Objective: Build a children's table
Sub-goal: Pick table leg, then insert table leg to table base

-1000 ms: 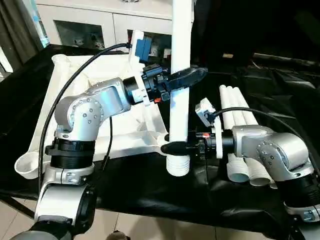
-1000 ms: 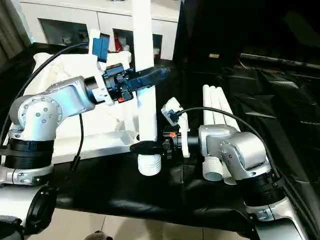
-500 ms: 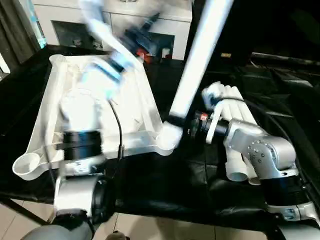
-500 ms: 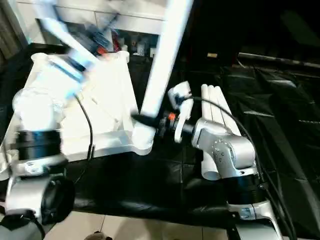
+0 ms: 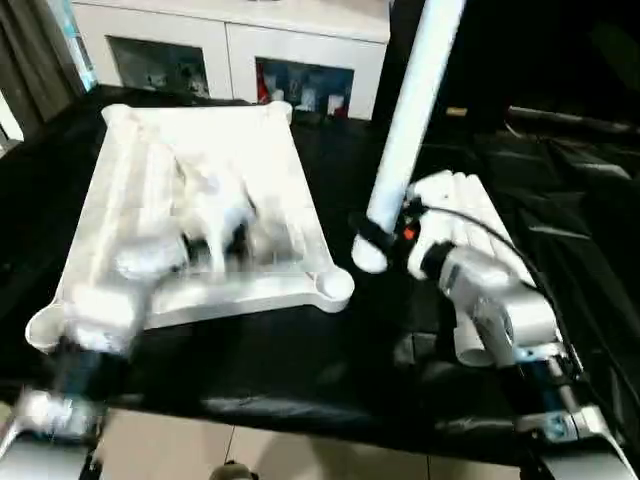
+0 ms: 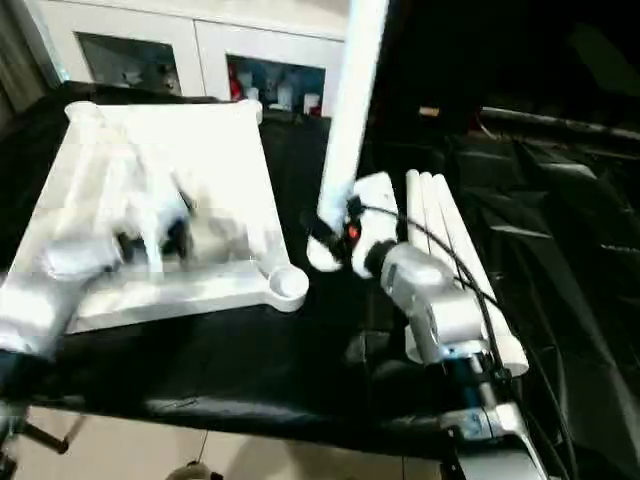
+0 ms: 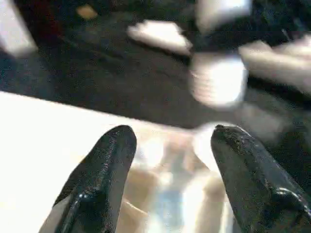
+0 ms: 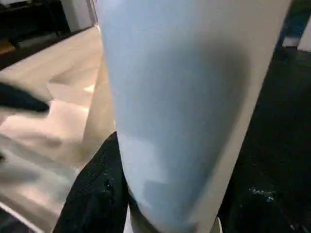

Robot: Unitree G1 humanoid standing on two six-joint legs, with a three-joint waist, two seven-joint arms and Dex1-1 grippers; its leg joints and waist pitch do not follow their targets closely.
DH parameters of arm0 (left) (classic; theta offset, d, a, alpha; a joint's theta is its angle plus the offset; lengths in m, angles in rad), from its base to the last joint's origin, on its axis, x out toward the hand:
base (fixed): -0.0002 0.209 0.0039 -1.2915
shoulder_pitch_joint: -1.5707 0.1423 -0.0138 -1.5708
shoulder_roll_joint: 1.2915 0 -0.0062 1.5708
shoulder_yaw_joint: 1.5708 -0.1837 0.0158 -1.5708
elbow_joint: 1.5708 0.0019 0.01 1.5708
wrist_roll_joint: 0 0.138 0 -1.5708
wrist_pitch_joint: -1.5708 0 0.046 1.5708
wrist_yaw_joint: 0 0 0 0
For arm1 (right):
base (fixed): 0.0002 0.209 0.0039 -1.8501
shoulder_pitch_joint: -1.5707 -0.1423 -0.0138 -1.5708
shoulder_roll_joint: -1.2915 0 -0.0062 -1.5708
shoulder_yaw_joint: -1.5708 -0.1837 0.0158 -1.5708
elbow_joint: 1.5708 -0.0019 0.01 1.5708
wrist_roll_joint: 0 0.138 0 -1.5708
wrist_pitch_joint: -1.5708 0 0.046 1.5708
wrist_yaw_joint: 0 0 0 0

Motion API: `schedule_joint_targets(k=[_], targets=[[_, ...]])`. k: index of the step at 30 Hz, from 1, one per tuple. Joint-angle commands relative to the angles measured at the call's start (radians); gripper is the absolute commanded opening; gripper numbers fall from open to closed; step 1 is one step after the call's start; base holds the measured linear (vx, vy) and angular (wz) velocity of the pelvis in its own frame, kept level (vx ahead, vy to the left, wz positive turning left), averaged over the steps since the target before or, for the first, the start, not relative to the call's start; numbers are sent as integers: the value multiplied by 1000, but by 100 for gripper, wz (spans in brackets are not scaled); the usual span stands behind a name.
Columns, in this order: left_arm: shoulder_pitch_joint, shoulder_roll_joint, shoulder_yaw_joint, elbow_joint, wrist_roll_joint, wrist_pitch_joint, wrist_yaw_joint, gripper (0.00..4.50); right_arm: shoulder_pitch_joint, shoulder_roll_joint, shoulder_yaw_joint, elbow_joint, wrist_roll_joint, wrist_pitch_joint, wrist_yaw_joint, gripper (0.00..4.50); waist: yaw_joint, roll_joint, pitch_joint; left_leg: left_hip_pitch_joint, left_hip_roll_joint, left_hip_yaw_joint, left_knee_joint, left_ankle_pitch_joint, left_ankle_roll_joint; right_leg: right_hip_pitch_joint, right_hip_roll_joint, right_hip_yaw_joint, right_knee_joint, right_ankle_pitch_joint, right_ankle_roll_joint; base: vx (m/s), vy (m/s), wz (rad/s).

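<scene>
On the left we see the table top (image 5: 200, 200) lying upside down on the black cloth (image 5: 290, 370), its ribbed underside facing up and its long axis running away from us toward the white cabinet (image 5: 230, 45) at the back. A round corner socket (image 5: 332, 286) sits at its near right corner, and another (image 5: 45, 325) at its near left corner. Our left arm (image 5: 110, 300) is a pale blur over the near left part of the top. In the left wrist view the left gripper (image 7: 170, 160) has its two black fingers (image 7: 104, 170) standing apart with nothing between them, above the white surface of the top.

Moving right, one white leg (image 5: 405, 130) stands nearly upright, leaning a little to the right toward its top end, which runs out of frame. Its lower end hangs above the cloth, just to the right of the near right socket and apart from it. Our right gripper (image 5: 372, 238) clasps this leg close to that lower end; in the right wrist view a black finger (image 8: 99, 194) presses against the tube.

Farthest right, the remaining legs (image 5: 475, 220) lie side by side on the cloth, their long axes pointing away from us, partly hidden behind our right arm (image 5: 495, 300).
</scene>
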Motion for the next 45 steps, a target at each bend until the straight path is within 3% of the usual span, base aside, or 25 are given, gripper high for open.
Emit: schedule_joint_targets(k=[1,2,5,8,9,15,17,20,25,35,43,45], targets=[[8,38,-77,1,60,-51,-87,300,7,-5,-17,-1,-7,-24,11,191,-6,24,-74,20,9,3,-73,-171,-71,47,-54,29,-69,-55,-167,0,0,0],[9,39,-80,3,64,-53,-90,300,7,-5,-18,-1,-6,-24,11,191,-9,21,-73,19,9,3,-75,-183,-70,48,-54,30,-72,-74,-164,0,0,0],[2,44,-101,43,98,-83,-115,300,10,-5,-22,-7,-1,-19,12,191,-13,23,-73,21,9,2,-75,-201,-77,47,-55,31,-75,-114,-160,0,0,0],[-28,41,-107,101,116,-105,-133,272,14,-12,-20,-18,3,-7,21,191,-18,25,-77,21,8,2,-74,-186,-76,48,-53,30,-70,-68,-172,0,0,0],[-51,39,-112,142,129,-120,-145,265,18,-17,-14,-23,4,-2,31,191,-17,34,-77,21,6,1,-72,-177,-75,48,-52,30,-68,-46,-179,0,0,0],[-91,61,-145,229,191,-109,-154,225,30,-24,1,-42,-3,13,56,191,-23,29,-80,19,6,2,-69,-152,-58,54,-51,28,-63,29,-205,0,0,0],[-91,63,-145,232,196,-104,-157,195,31,-23,2,-43,-3,14,58,191,-24,33,-79,20,7,1,-70,-165,-62,54,-53,29,-65,12,-209,0,0,0],[-69,77,-139,191,174,-63,-206,183,33,-23,6,-40,-5,16,63,191,-23,35,-77,22,10,1,-72,-185,-64,51,-55,29,-66,-21,-220,0,0,0],[-65,84,-127,185,177,-52,-208,139,22,-21,6,-23,-12,13,72,191,-21,32,-75,22,10,2,-72,-195,-60,49,-55,29,-68,-39,-222,0,0,0],[-61,79,-119,196,194,-54,-210,61,15,-17,7,-27,-10,19,81,191,-21,36,-77,21,9,1,-72,-186,-61,50,-55,29,-66,-22,-221,0,0,0],[-44,50,-135,152,199,-31,-198,2,-8,-1,-37,-73,60,75,107,191,-21,36,-76,22,11,0,-74,-195,-61,50,-55,30,-67,-37,-220,0,0,0],[-33,34,-133,95,176,19,-192,0,-9,-8,-28,-96,80,109,135,191,-21,26,-78,21,13,1,-73,-171,-50,54,-56,30,-63,-9,-224,0,0,0]])
